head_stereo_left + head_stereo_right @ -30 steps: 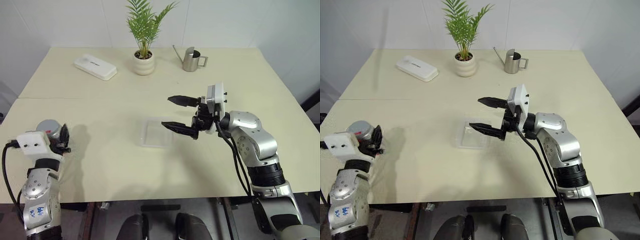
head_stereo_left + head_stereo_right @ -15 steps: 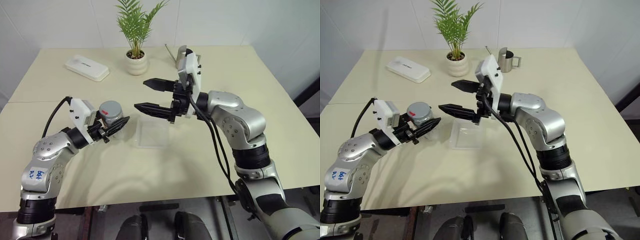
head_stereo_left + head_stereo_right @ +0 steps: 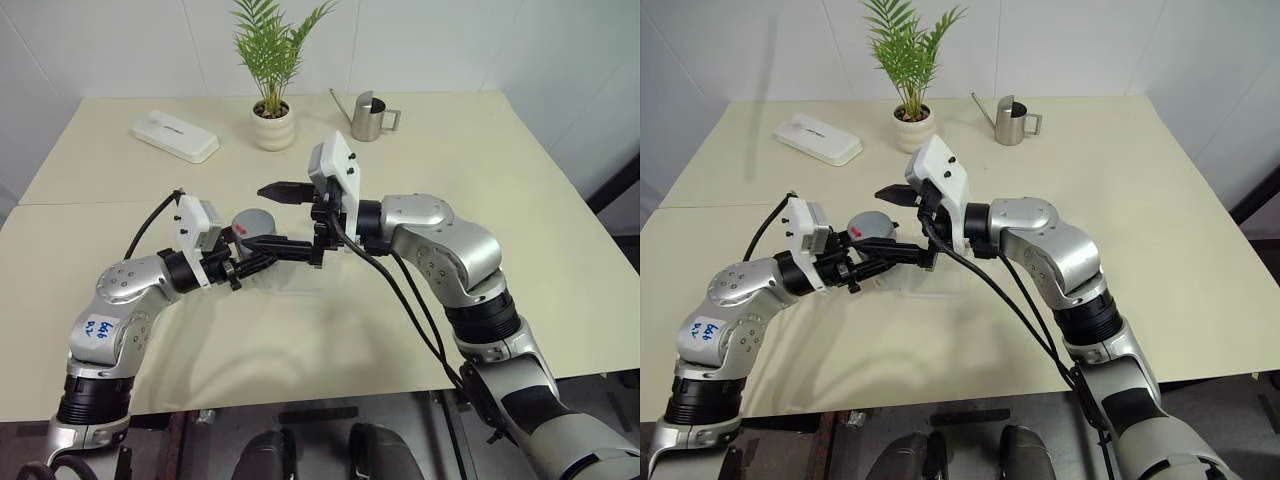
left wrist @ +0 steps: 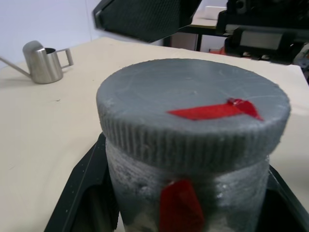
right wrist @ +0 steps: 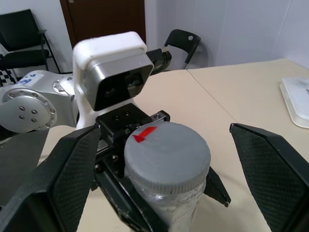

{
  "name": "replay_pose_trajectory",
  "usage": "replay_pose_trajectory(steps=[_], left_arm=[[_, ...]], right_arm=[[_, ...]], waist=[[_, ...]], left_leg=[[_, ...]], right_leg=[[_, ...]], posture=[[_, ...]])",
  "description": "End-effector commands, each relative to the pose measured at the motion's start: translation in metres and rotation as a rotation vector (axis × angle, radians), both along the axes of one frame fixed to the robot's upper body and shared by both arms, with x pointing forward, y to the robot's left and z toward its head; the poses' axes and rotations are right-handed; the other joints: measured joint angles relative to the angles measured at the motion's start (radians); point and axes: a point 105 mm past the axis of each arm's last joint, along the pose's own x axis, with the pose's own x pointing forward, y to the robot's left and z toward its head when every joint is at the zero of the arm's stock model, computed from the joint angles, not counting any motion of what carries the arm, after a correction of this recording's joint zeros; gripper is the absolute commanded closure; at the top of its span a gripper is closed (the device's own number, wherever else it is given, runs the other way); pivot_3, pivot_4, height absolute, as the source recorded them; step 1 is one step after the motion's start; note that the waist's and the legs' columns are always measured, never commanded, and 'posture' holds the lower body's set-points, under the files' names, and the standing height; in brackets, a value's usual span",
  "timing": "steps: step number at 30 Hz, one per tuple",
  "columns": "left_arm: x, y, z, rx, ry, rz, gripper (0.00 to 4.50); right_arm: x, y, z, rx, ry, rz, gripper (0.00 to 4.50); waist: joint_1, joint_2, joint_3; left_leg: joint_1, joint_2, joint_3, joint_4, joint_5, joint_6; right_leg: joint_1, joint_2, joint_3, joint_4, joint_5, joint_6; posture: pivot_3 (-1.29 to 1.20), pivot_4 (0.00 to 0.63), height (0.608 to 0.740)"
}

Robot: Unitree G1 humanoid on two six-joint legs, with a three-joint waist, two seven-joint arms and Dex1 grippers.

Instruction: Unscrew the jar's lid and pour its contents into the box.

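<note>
Two grippers: both are raised over the middle of the table (image 3: pixel 520 180), meeting at the jar.
Left gripper (image 3: pixel 250 265): clenched on the jar, one black finger on each side of its body; in the left wrist view the fingers (image 4: pixel 79 186) cradle the jar low down.
Jar (image 3: pixel 247 232): silvery-grey, upright, held off the table in the left gripper, with a red mark on its side in the left wrist view.
Lid (image 4: pixel 193 113): grey, ridged round its edge, still seated on the jar's mouth, a red strip across its top.
Right gripper (image 3: pixel 285 217): jaws spread wide, pointing toward the robot's left, one finger on the far side of the lid and one on the near side; in the right wrist view the two fingers (image 5: pixel 65 179) stand apart from the lid on both sides, not touching it.
Box (image 3: pixel 300 280): clear, shallow, on the table just below and to the right of the jar, largely hidden behind the arms.
Contents: cannot tell; the jar is closed.
Watering can (image 3: pixel 368 115): steel, at the far side of the table, right of centre.
Plant pot (image 3: pixel 274 128): white, with a green palm, far side, left of the watering can.
White case (image 3: pixel 174 135): flat, far left of the table.
</note>
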Motion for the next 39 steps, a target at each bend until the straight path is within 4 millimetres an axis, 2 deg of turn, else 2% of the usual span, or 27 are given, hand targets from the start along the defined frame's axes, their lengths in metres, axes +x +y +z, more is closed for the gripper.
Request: replay_pose_trajectory(steps=[1, 10, 13, 17, 22, 27, 29, 33, 39], left_arm=[[-0.002, -0.004, 0.011, -0.014, -0.038, -0.024, 2.26], [-0.003, -0.01, 0.013, -0.02, -0.041, -0.041, 2.26], [-0.003, -0.01, 0.013, -0.022, -0.04, -0.043, 2.26], [-0.004, -0.011, 0.014, -0.023, -0.042, -0.05, 2.26], [-0.007, -0.009, 0.02, -0.033, -0.063, -0.083, 2.26], [-0.017, -0.02, 0.031, -0.051, -0.076, -0.285, 2.26], [-0.018, -0.027, 0.036, -0.044, -0.075, -0.356, 2.26], [-0.023, -0.037, 0.038, -0.028, -0.075, -0.456, 2.26], [-0.022, -0.039, 0.038, -0.033, -0.088, -0.471, 2.26]], right_arm=[[-0.006, 0.004, 0.01, 0.021, -0.042, 0.017, 0.0], [-0.004, 0.005, 0.006, 0.022, -0.024, 0.02, 0.0], [-0.004, 0.004, 0.006, 0.024, -0.018, 0.023, 0.63], [-0.003, 0.004, 0.005, 0.026, -0.018, 0.025, 1.96], [-0.005, 0.0, 0.008, 0.033, -0.025, 0.059, 1.97], [-0.03, -0.012, 0.007, -0.058, -0.064, 0.314, 1.97], [-0.034, -0.018, 0.012, -0.091, -0.077, 0.386, 1.97], [-0.035, -0.023, 0.019, -0.132, -0.114, 0.463, 1.97], [-0.031, -0.024, 0.029, -0.115, -0.164, 0.45, 1.97]], waist=[[0.0, 0.0, 0.0], [0.0, 0.0, 0.0], [0.0, 0.0, 0.0], [0.0, 0.0, 0.0], [0.0, 0.0, 0.0], [0.003, 0.0, 0.0], [0.002, 0.0, 0.0], [-0.002, 0.0, 0.0], [-0.001, 0.0, 0.0]], left_leg=[[0.0, 0.0, 0.0, 0.0, 0.0, 0.0], [0.0, 0.0, 0.0, 0.0, 0.0, 0.0], [0.0, 0.0, 0.0, 0.0, 0.0, 0.0], [0.0, 0.0, 0.0, 0.0, 0.0, 0.0], [0.0, 0.0, 0.0, 0.0, 0.0, 0.0], [0.0, 0.0, 0.0, 0.0, 0.0, 0.0], [-0.001, -0.001, 0.0, 0.001, 0.0, 0.001], [0.0, 0.0, 0.002, 0.001, 0.001, 0.001], [0.001, 0.002, 0.005, 0.001, 0.001, 0.001]], right_leg=[[0.0, 0.0, 0.0, 0.0, 0.0, 0.0], [0.0, 0.0, 0.0, 0.0, 0.0, 0.0], [0.0, 0.0, 0.0, 0.0, 0.0, 0.0], [0.0, 0.0, 0.0, 0.0, 0.0, 0.0], [0.0, 0.0, 0.0, 0.0, 0.0, 0.0], [0.0, 0.0, -0.001, 0.0, 0.0, 0.0], [0.0, 0.0, -0.001, 0.0, 0.0, 0.0], [0.0, 0.001, -0.001, 0.0, 0.0, 0.001], [0.0, 0.003, 0.0, 0.0, 0.0, 0.001]], posture=[[0.0, 0.15, 0.74], [0.0, 0.15, 0.74], [0.0, 0.15, 0.74], [0.0, 0.15, 0.74], [0.0, 0.15, 0.74], [0.0, 0.15, 0.74], [0.0, 0.15, 0.74], [0.0, 0.15, 0.74], [0.0, 0.15, 0.74]])
